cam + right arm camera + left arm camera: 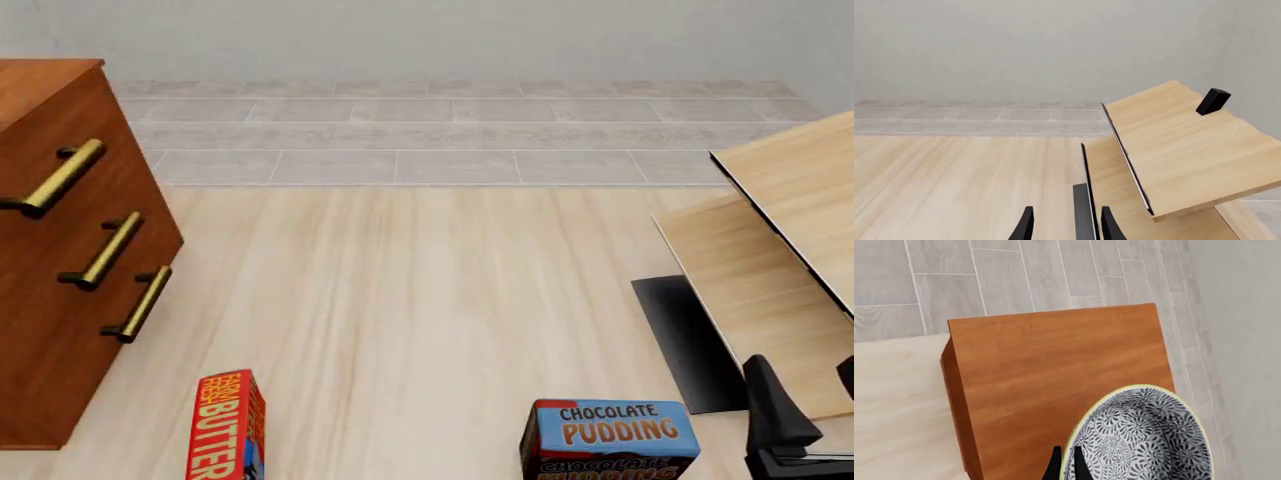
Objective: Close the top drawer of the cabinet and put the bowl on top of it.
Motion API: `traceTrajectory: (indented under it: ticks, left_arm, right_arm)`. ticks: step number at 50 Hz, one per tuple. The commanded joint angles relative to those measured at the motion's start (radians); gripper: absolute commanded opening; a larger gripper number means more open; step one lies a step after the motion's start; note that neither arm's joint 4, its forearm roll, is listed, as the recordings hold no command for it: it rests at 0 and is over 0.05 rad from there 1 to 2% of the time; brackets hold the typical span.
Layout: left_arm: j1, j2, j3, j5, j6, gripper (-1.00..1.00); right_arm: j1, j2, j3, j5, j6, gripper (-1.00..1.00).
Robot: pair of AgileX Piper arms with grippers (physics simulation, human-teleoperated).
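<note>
Landmark: the cabinet [60,250], reddish-brown, at the left end of the table [400,330]. In the front view its three brass-handled fronts look flush; the top drawer [54,130] shows no gap, so I judge it closed, though the angle is oblique.

Pale light-wood furniture [781,250] stands well apart from the cabinet, at the table's opposite end. A chocolate pudding box [610,440] and a red butter box [230,425] sit on the table in front of the cabinet, nearer the camera.

Left wrist view: the bowl [1141,437], blue-grey floral with a yellowish rim, is over the cabinet's flat top [1054,370], mouth towards the camera. Left gripper [1065,465] jaws narrow, pinching the bowl's rim. Whether the bowl's base touches the top: cannot tell.

Right gripper [1066,222] jaws apart, holding nothing, beside the pale furniture, far from the cabinet.

Judgement: only the left arm matters now; the remaining move is straight down onto the cabinet top, then release.
</note>
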State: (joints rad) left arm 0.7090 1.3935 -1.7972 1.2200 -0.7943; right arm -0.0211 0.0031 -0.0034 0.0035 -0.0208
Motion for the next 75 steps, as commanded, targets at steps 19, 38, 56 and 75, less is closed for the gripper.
traceTrajectory:
  ticks: [19, 38, 56, 75]
  left_arm:
    - [0.040, 0.055, 0.005, 0.000, 0.034, -1.00]
    - [0.051, 0.061, 0.009, 0.000, 0.045, -1.00]
    - [0.057, 0.069, 0.010, 0.000, 0.052, -1.00]
    - [0.083, 0.070, 0.014, 0.000, 0.073, -1.00]
  right_arm:
    - [0.001, 0.000, 0.000, 0.000, 0.002, 1.00]
    - [0.001, 0.000, -0.002, 0.001, 0.002, 1.00]
    - [0.000, -0.001, 0.001, -0.002, 0.003, 1.00]
    - [0.000, 0.001, -0.002, -0.001, 0.004, 1.00]
